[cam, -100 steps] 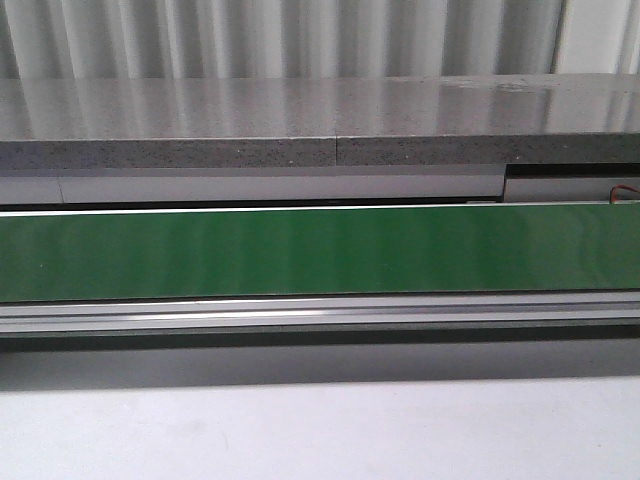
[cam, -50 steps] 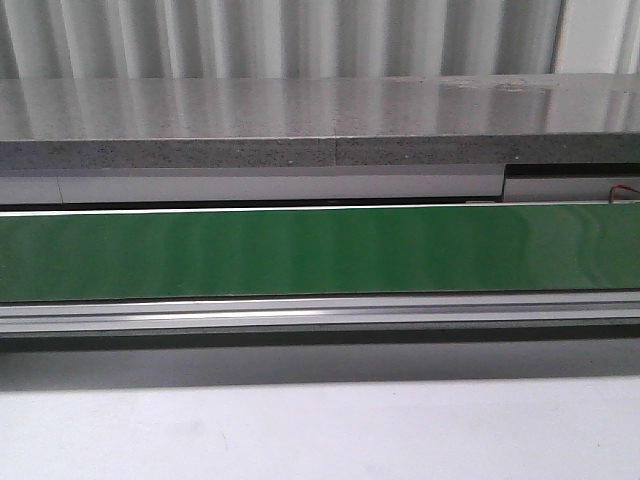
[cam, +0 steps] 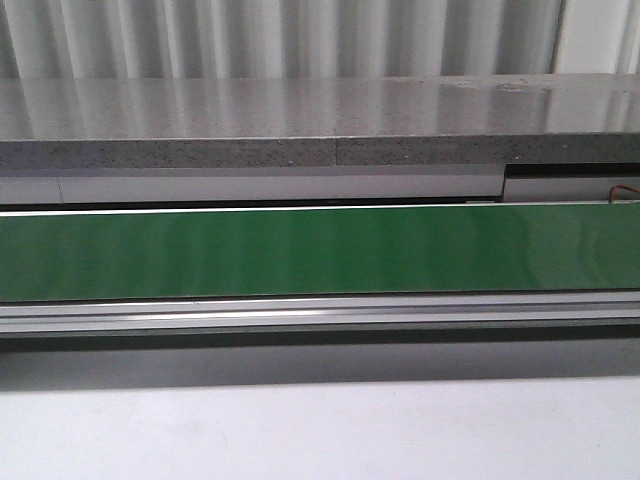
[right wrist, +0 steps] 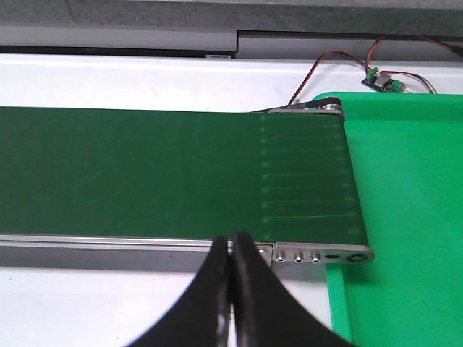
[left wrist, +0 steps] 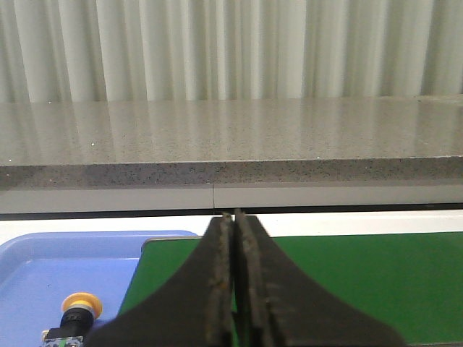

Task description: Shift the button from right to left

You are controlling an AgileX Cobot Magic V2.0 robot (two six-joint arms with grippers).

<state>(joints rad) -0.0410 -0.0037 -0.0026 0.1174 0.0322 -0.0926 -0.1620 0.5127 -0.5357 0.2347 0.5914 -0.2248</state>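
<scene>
The button (left wrist: pixel 74 314), with its orange cap, black collar and blue base, lies in a blue tray (left wrist: pixel 43 267) beside the end of the green belt (left wrist: pixel 362 282) in the left wrist view. My left gripper (left wrist: pixel 233 215) is shut and empty, over the belt's end and apart from the button. My right gripper (right wrist: pixel 233 238) is shut and empty, at the near rail of the belt (right wrist: pixel 166 173), close to a green tray (right wrist: pixel 405 217). No button shows in the right wrist view. The front view shows only the belt (cam: pixel 320 250); neither gripper is in it.
A grey stone shelf (cam: pixel 320 120) runs behind the belt. A small circuit board with red and black wires (right wrist: pixel 382 81) lies past the green tray's far corner. White table (cam: pixel 320 430) lies in front of the belt.
</scene>
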